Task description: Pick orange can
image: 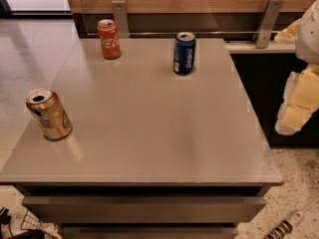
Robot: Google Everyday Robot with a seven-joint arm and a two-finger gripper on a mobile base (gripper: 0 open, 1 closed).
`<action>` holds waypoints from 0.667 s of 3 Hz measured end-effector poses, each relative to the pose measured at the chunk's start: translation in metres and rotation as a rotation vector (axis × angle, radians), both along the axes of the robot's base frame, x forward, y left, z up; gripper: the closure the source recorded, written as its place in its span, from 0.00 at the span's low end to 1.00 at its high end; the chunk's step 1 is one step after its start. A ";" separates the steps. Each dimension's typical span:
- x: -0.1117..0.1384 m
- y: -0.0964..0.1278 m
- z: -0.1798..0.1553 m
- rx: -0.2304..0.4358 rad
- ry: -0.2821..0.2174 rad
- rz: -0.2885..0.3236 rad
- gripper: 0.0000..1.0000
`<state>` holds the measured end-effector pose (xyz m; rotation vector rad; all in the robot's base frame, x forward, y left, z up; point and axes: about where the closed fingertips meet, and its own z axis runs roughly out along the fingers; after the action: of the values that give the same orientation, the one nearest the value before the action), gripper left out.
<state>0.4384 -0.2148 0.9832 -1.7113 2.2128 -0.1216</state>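
So far nothing is picked: the orange can [48, 113] stands near the left edge of the tabletop [149, 123], and my hand [298, 103] hangs well apart at the right; it is open.

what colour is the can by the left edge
The can is golden-orange, bronze-toned, in camera view; tool at far right.
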 end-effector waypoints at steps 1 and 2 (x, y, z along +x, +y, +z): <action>0.000 0.001 0.000 0.005 -0.003 0.002 0.00; 0.006 0.031 0.004 0.105 -0.060 0.050 0.00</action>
<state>0.4448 -0.1836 0.9869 -1.6826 2.0938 -0.0435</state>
